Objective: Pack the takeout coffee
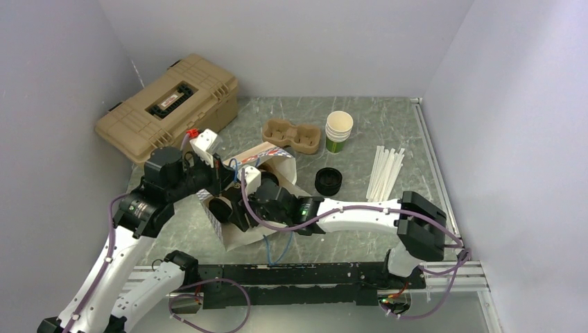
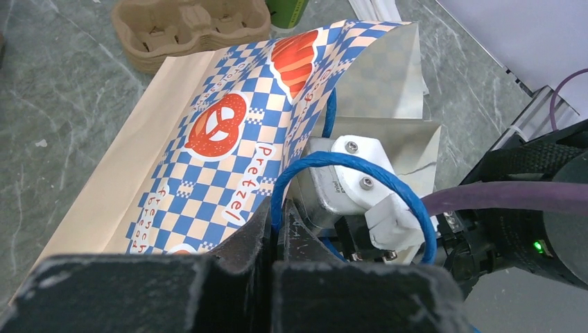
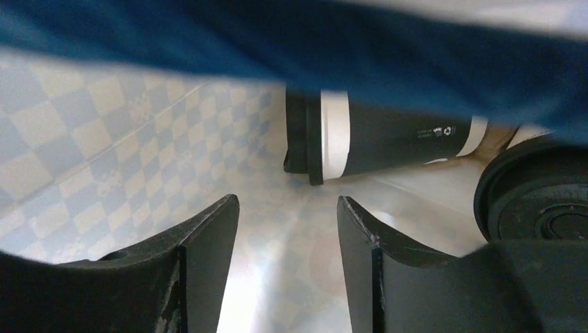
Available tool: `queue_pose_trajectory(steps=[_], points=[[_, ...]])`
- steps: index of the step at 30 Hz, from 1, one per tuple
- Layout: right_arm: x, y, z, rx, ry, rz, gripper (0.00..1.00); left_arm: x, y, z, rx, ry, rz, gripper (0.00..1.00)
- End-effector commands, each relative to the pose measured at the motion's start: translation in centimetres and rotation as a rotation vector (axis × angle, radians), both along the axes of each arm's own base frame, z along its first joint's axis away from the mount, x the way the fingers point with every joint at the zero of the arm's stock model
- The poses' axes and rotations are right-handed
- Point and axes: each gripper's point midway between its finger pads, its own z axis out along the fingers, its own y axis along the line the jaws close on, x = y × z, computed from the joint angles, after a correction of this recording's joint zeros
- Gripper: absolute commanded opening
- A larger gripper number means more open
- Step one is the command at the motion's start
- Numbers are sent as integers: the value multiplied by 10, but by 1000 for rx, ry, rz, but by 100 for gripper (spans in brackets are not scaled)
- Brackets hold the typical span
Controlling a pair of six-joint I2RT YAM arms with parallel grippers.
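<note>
table [image 1: 360, 118] | one bag [image 2: 229, 132] | one cup [image 3: 388, 139] inside, perhaps two | left claw [image 2: 275, 225] pinches bag | right claw [image 3: 288, 205] spread

Takeout coffee [image 3: 388, 139] lies on its side inside the blue-checked pretzel bag [image 2: 229, 139], black lid fitted, a white band beside it, toward the bench's [image 1: 388, 118] near-left edge.

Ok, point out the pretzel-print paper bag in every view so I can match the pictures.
Top view: the paper bag lies mid-table, between the two arm tips.
Left wrist view: it fills the centre, with the checked pretzel print facing the camera.
Right wrist view: seen from inside, with its checked wall at left.
Shared landmark: the cardboard cup tray sits just beyond the bag in the top and left wrist views. It is not in the right wrist view.
</note>
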Motion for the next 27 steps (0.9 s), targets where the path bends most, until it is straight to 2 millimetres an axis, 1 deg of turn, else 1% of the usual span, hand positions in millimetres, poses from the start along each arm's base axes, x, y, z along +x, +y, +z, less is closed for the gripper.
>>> queue_pose_trajectory(steps=[1, 5, 13, 17, 22, 24, 27], points=[[9, 21, 32, 120, -32, -27, 57, -3, -3, 4, -28, 6, -7, 0], [12, 28, 29, 130, -34, -29, 54, -4, -3, 5, -29, 13, -7, 0], [16, 38, 14, 149, -33, -39, 48, -7, -7, 6, -54, 35, -22, 0], [15, 44, 9, 165, -36, -29, 44, -7, -8, 6, -61, 44, -23, 0], [11, 51, -2, 161, -36, -11, 38, -9, -8, 7, -63, 49, -23, 0], [8, 53, -7, 152, -42, -4, 34, -9, -8, 7, -62, 50, -23, 0], [5, 54, -11, 141, -50, 1, 22, -9, -7, 7, -61, 51, -22, 0]])
